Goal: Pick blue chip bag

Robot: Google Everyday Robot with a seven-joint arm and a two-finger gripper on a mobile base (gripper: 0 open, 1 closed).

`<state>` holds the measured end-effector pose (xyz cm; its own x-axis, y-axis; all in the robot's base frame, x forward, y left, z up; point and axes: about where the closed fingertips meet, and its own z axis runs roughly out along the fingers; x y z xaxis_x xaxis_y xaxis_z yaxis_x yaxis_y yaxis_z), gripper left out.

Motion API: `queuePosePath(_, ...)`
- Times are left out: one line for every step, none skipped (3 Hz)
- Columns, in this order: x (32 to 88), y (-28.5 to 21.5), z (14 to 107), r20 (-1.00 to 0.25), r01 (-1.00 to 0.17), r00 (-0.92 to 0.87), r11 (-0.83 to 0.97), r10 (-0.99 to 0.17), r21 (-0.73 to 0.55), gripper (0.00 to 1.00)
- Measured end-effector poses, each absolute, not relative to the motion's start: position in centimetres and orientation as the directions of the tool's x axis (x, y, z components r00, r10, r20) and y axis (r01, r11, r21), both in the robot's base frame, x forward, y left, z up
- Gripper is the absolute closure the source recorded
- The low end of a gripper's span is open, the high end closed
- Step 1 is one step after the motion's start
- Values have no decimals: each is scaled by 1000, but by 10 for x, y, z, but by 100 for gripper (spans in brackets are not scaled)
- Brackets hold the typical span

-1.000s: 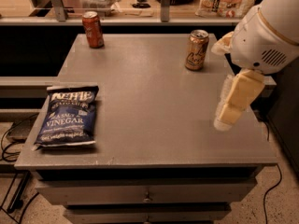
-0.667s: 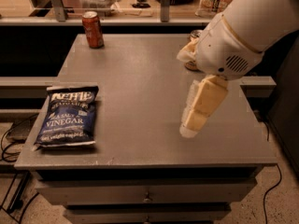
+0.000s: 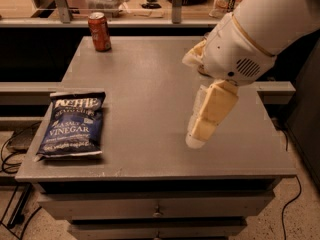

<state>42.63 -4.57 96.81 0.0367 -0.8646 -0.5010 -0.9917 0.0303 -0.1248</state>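
Camera view, items as you see them:

1. Table (image 3: 150,74): grey flat top with a drawer front (image 3: 157,211) beneath the front rim. You look down on it from the front. All four rims are in sight except the far right corner, which is covered by the arm.

2. Blue chip bag (image 3: 71,125): lies flat, label up, in the left front corner of the table. Its left side runs close along the left rim and its lower end sits near the front rim. Nothing touches it or lies on it.

3. Gripper (image 3: 196,140): cream-coloured and pointing downward with a slight lean toward the left. It hangs over the right-centre of the table, well apart from the bag. From this angle you cannot tell whether it is parted or closed. It carries nothing.

4. Arm (image 3: 270,24): a white housing that comes in from the upper right and stands over the table's right rear part.

5. Red soda can (image 3: 99,31): upright at the rear left corner, near the back rim and well apart from the bag.

6. Open room: a bare grey surface spans the whole middle of the top between the gripper and the bag. The strip between the bag and the can is equally bare.

7. Cables (image 3: 10,154): on the floor, left of the table and below the bag's corner.
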Motion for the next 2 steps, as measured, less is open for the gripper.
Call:
queuePosePath(427, -42, 966, -508, -993, 38, 25, -860, -116, 0)
queuePosePath(435, -7, 962, -575, -992, 95, -28, -813, -124, 0)
